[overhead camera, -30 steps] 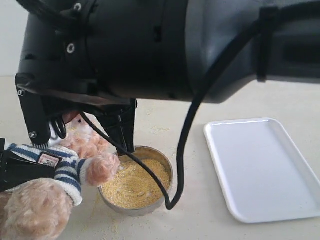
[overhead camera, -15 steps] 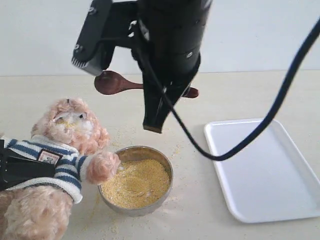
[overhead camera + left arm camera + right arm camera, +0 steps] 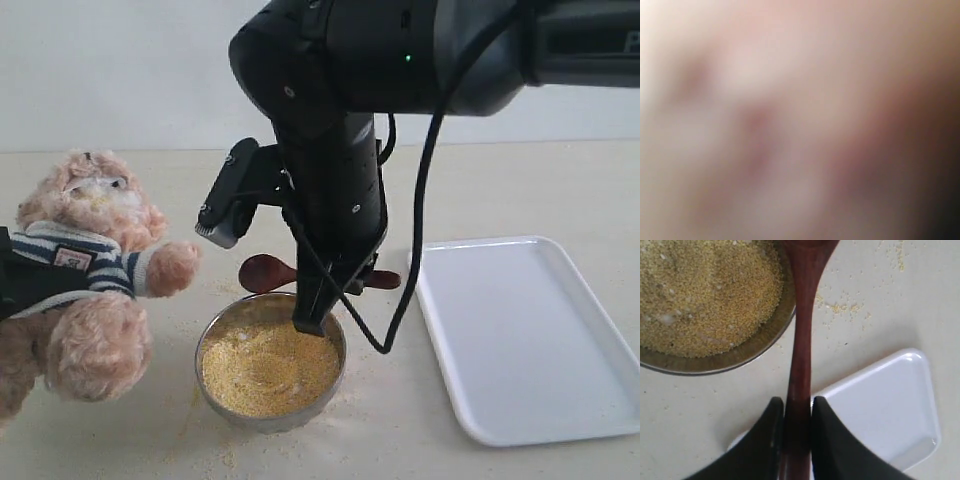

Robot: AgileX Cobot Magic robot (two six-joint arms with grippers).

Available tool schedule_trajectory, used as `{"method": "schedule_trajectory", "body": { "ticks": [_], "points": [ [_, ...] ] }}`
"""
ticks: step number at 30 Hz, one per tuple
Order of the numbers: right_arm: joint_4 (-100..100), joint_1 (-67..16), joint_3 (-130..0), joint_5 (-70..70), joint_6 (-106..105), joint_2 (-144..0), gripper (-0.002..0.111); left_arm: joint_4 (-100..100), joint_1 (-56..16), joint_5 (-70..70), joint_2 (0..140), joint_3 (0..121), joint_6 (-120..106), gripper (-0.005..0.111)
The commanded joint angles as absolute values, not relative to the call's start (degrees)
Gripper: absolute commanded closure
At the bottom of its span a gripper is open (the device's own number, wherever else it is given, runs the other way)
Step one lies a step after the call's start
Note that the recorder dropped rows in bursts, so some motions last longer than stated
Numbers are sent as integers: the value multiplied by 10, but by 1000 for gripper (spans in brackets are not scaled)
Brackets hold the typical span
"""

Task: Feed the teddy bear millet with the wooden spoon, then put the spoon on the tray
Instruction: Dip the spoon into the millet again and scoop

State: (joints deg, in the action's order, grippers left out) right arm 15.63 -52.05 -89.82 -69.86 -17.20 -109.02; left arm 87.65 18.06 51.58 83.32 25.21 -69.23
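Gripped the wooden spoon by its slim handle in the right jaws, shut tight against both sides of it in the right wrist view. Held it roughly level above the desk, oval end at the far rim of the metal bowl, handle tip pointing toward the tray. Hung the black right arm over the bowl, a cable looping down in front. Found the bowl nearly full of millet, with loose grains strewn on the desk around it. Found the white tray flat on the desk, near the bowl on its right. Saw the teddy bear upright at the left of the exterior view, in a striped shirt, one paw stretched toward the bowl but short of it. Could not tell the state of the left jaws: made out only a pinkish-tan blur in the left wrist view, and a black part at the frame's left edge against the bear's shirt.
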Motion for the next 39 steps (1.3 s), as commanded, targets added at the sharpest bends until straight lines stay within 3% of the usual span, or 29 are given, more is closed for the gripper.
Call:
{"method": "schedule_trajectory", "body": {
  "ticks": [1, 5, 35, 39],
  "points": [
    [88, -524, -870, -700, -153, -1087, 109, 887, 181, 536, 834, 257, -698, 102],
    [135, -553, -786, -700, -123, -1078, 109, 906, 181, 533, 837, 257, -710, 102],
    [74, -565, -786, -700, -82, -1018, 109, 874, 181, 584, 880, 257, -738, 102],
    [-62, -512, -793, -700, -140, -987, 109, 821, 181, 611, 880, 240, -668, 102]
  ]
}}
